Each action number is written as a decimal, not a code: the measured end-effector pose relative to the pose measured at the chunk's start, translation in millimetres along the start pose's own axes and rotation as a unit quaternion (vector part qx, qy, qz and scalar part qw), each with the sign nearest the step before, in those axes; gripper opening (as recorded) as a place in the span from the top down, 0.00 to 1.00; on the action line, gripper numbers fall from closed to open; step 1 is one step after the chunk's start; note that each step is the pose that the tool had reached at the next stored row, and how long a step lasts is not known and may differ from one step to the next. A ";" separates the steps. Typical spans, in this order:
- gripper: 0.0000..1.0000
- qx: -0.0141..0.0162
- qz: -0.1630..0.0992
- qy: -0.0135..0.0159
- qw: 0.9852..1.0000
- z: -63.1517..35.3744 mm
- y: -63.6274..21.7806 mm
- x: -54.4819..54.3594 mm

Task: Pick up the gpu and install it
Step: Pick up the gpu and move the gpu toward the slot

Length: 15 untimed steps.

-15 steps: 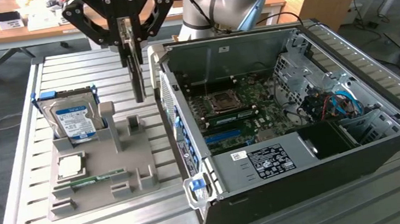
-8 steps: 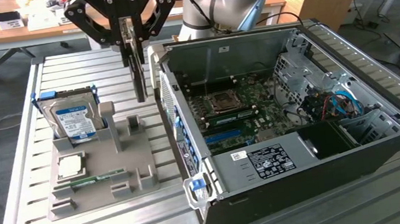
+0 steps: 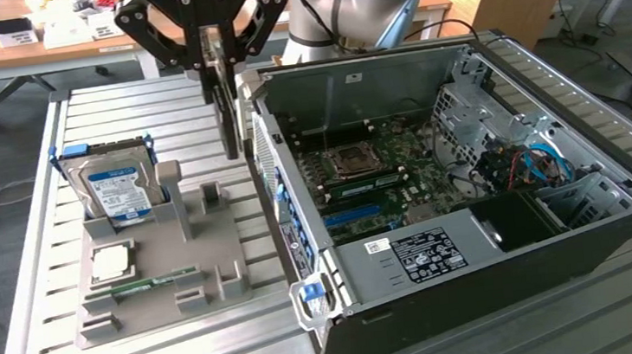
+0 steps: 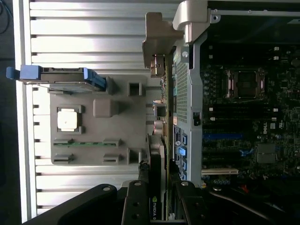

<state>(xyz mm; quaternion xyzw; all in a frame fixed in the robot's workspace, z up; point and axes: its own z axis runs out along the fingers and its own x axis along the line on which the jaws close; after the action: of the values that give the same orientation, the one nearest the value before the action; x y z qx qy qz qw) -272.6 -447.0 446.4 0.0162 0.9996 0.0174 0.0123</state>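
The gpu [image 3: 225, 107] hangs on edge with my gripper [image 3: 215, 61] shut on its upper part. It is held above the metal table, just outside the open computer case's [image 3: 479, 300] side wall, on the exterior view's left of it. In the wrist view the gpu [image 4: 158, 150] runs edge-on from my gripper [image 4: 161, 199] to its silver end bracket [image 4: 159, 33], beside the case's perforated rear panel [image 4: 185, 93]. The motherboard [image 3: 374, 171] lies exposed inside the case, with a blue slot [image 3: 355, 217] near its front.
A grey parts holder [image 3: 161, 261] lies on the slatted table at the exterior view's left. It carries a hard drive in a blue caddy [image 3: 114, 188], a processor chip [image 3: 110, 265] and a green memory stick [image 3: 146, 285]. A wooden desk [image 3: 36, 43] stands behind.
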 end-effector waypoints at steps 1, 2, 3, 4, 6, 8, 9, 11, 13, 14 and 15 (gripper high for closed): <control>0.73 0.000 0.000 0.000 1.000 0.0 0.0 -1.3; 0.73 0.000 0.000 0.000 1.000 0.0 0.1 -2.7; 0.73 0.000 0.000 0.000 1.000 0.1 0.1 -3.8; 0.73 0.000 0.000 0.000 1.000 0.1 0.2 -4.9; 0.73 0.000 0.000 0.000 1.000 0.2 0.2 -7.0; 0.73 0.000 0.000 0.000 1.000 0.2 0.3 -8.6; 0.73 0.000 0.000 0.000 1.000 0.2 0.3 -9.3; 0.73 0.000 0.000 0.000 1.000 0.3 0.3 -10.6; 0.73 0.000 0.000 0.000 1.000 0.3 0.4 -11.7; 0.73 0.000 0.000 0.000 1.000 0.3 0.4 -12.2; 0.73 0.000 0.000 0.000 1.000 0.3 0.4 -12.6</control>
<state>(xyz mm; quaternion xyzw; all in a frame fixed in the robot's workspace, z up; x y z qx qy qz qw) -260.0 -447.0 446.4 0.0162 0.9996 0.0174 0.0123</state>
